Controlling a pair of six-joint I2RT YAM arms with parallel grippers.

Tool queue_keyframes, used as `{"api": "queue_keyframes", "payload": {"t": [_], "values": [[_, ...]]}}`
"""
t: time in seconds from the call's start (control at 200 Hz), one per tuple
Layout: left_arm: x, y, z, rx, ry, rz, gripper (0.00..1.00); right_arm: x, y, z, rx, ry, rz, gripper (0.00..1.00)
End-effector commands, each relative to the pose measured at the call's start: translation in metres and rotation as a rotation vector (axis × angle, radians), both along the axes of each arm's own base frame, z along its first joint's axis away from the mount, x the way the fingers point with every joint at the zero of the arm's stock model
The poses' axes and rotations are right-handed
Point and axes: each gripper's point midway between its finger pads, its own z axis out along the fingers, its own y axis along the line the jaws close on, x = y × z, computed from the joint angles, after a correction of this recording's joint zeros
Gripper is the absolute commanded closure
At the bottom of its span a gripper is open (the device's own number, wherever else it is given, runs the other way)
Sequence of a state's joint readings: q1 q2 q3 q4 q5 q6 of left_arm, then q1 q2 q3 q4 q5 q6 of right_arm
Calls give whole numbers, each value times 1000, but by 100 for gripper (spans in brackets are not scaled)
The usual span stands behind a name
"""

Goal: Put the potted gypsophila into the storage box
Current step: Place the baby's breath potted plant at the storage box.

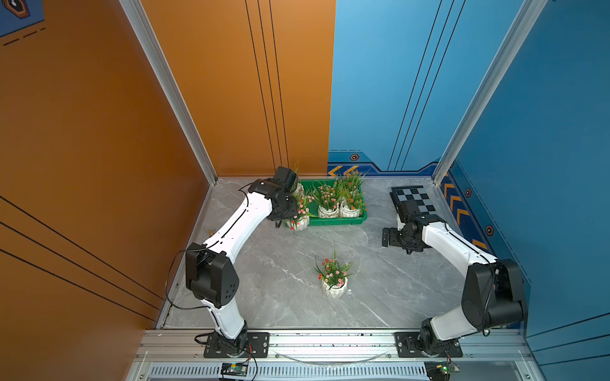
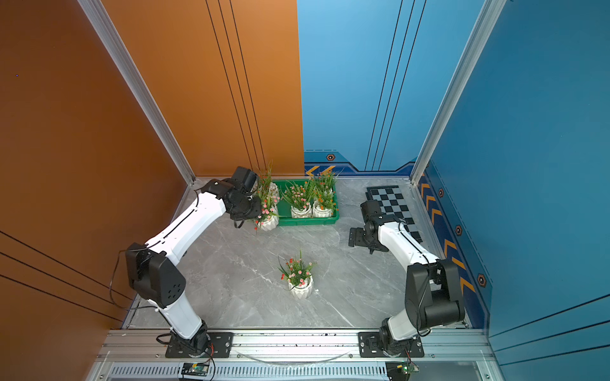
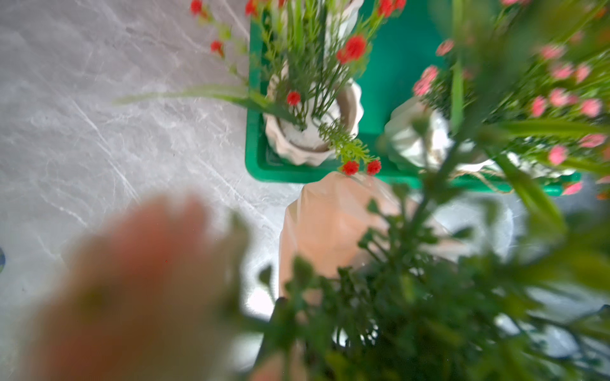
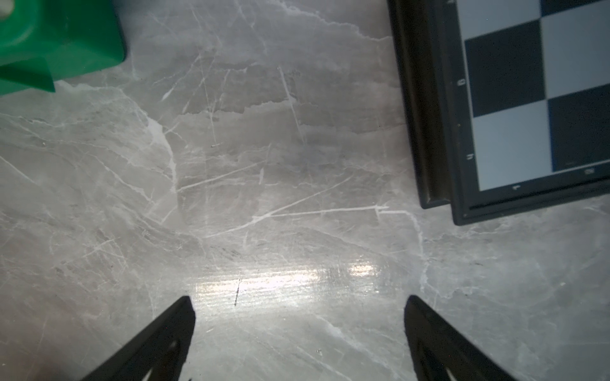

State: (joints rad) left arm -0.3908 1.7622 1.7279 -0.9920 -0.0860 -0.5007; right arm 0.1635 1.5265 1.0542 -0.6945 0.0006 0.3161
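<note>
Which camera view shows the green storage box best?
Both top views: the storage box appears almost whole, one end behind the left arm. The left wrist view shows one corner past blurred sprigs; the right wrist view, only a corner.

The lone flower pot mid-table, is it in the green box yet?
Out: the potted gypsophila stands upright on the marble table, well apart from the green storage box.
</note>
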Motion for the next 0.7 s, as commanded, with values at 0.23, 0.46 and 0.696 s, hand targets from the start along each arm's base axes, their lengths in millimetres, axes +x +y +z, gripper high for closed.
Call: {"api": "queue_keyframes", "payload": {"t": [0.23,0.46,0.696], "values": [[49,-10,51,-70,-147,-24,100,14,1,6,8,-21,3,0],[82,-18,67,-101,-207,-18,100,22,3,9,13,-25,6,0],[115,-27,76,-122,-264,-8,100,27,4,9,13,-22,6,0]]}}
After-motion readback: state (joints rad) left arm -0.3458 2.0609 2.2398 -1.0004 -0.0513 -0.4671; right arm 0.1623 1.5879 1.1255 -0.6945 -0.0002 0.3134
